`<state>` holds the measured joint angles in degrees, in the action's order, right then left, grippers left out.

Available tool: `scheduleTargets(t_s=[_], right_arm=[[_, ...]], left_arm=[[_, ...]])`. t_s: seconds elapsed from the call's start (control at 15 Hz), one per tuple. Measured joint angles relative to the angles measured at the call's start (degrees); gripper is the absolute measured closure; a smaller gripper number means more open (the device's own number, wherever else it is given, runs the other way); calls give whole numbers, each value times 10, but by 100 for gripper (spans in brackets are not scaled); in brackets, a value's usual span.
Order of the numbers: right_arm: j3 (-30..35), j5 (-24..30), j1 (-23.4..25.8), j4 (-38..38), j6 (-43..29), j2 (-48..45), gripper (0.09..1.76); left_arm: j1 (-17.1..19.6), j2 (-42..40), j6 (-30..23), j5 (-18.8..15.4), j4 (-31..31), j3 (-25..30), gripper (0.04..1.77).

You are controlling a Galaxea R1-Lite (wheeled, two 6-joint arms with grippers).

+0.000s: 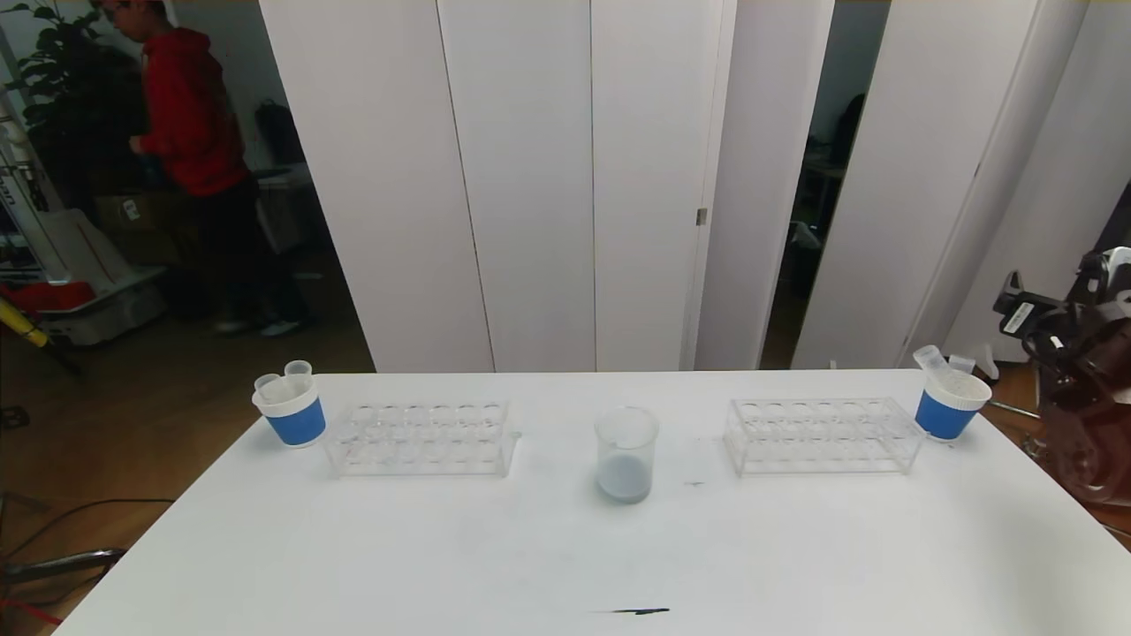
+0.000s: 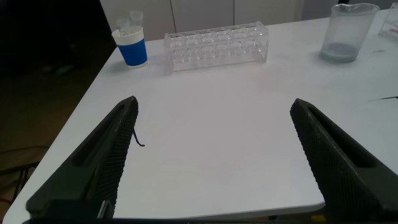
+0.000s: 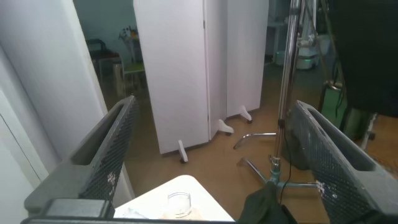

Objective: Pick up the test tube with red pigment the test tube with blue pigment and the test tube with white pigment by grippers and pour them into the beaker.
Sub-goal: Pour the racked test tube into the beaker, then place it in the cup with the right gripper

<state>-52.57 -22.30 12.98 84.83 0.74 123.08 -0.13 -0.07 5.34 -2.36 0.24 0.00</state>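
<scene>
**Both hands spread and empty; beaker holds pale liquid at mid-worktop**

The beaker stands upright near the middle of the white worktop, between two clear tube racks, with pale grey-blue liquid in its bottom. The left rack and the right rack both show empty holes.

Just left of the left rack stands a blue-sleeved paper cup with two clear tubes leaning in it. A matching cup sits just right of the right rack, near the worktop's far right corner, also holding clear tubes. What these tubes contain cannot be made out.

The left hand hangs over the near left part of the worktop, fingers spread wide, gripping nothing. The right hand is off the right edge of the worktop, likewise spread wide and empty, facing the white partition panels.
</scene>
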Motion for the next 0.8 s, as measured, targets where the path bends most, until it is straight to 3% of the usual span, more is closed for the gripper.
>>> scheduleTargets(t_s=[0.27,0.8], right_arm=[[25,25,-3,-43,17,-97,11],[57,201,-2,-374,13,-484,11]], left_arm=[[0,0,0,0,0,0,6],[0,0,0,0,0,0,6]])
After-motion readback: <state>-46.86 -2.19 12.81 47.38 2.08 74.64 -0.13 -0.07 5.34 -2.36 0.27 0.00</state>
